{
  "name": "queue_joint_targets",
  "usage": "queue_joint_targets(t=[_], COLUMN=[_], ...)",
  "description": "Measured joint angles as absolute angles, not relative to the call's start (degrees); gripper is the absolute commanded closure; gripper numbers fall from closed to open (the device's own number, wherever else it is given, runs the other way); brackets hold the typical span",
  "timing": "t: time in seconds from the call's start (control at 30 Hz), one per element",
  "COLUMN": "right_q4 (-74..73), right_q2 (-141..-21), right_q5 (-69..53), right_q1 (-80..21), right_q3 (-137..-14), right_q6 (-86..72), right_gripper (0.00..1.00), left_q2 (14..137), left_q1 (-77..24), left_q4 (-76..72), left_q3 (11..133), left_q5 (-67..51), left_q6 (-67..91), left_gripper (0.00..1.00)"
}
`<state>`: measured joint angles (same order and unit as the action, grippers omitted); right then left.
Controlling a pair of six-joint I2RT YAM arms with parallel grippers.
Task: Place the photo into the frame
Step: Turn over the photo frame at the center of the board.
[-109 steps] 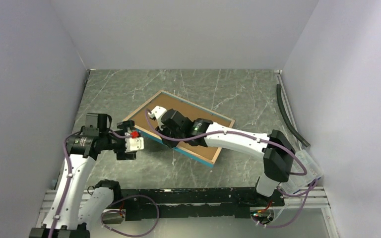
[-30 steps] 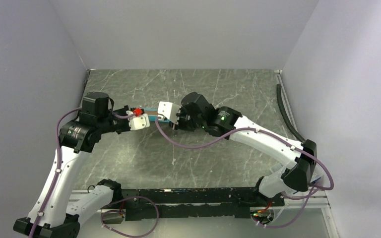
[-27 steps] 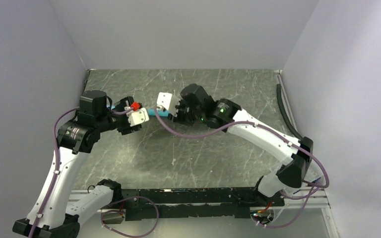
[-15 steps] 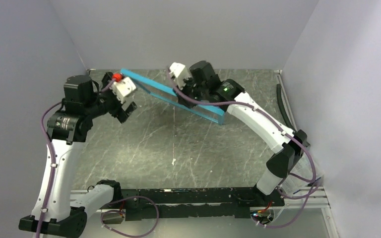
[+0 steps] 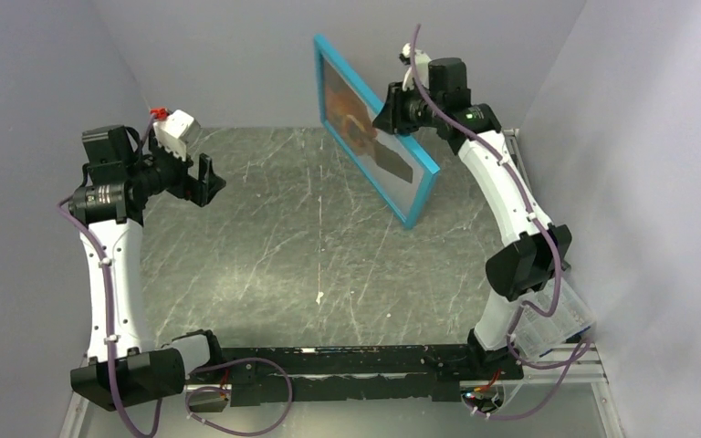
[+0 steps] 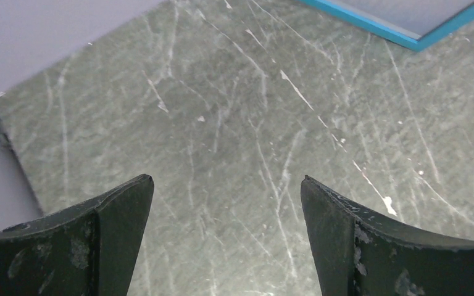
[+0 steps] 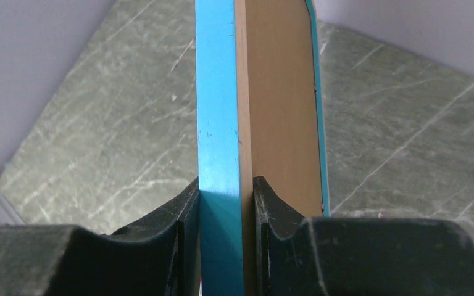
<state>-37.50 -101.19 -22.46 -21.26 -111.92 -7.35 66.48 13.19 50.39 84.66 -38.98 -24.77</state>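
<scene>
The turquoise-blue frame [image 5: 371, 128] is held up high near the back wall, front side facing left and tilted. Through its pane I see the orange balloon photo [image 5: 356, 114] with its dark basket. My right gripper [image 5: 395, 108] is shut on the frame's edge; in the right wrist view the fingers [image 7: 179, 231] clamp the blue rim [image 7: 219, 111] and brown back [image 7: 281, 105]. My left gripper [image 5: 203, 180] is open and empty, raised at the left; its wrist view shows only the table and a corner of the frame [image 6: 416, 40].
The green marble tabletop [image 5: 310, 246] lies below. Grey walls stand close at left, back and right. A dark hose [image 5: 525, 205] runs along the right edge and a clear plastic bag [image 5: 552, 319] lies at the near right.
The right arm lifted the frame from the table and turned it up to face front-out. The left gripper let go of the frame and drew back to the left, open.
</scene>
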Motion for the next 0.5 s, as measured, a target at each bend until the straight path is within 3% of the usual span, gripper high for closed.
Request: queue_joint_targets(t=[0.2, 0.5], right_q4=[-39.13, -39.81], right_q2=[-106.21, -105.93], right_q5=[-23.07, -29.10], right_q1=[-18.37, -22.79], right_q3=[-117.54, -113.67], right_q6=[-16.12, -30.28], right_gripper=[0.94, 0.95], left_q2=[65.87, 65.71], left_q1=[13.54, 14.11], left_q4=[50.06, 49.12], left_q3=[79.07, 71.42], left_q5=[-42.52, -46.76], left_q6=[-22.79, -21.23], left_gripper=[0.06, 0.07])
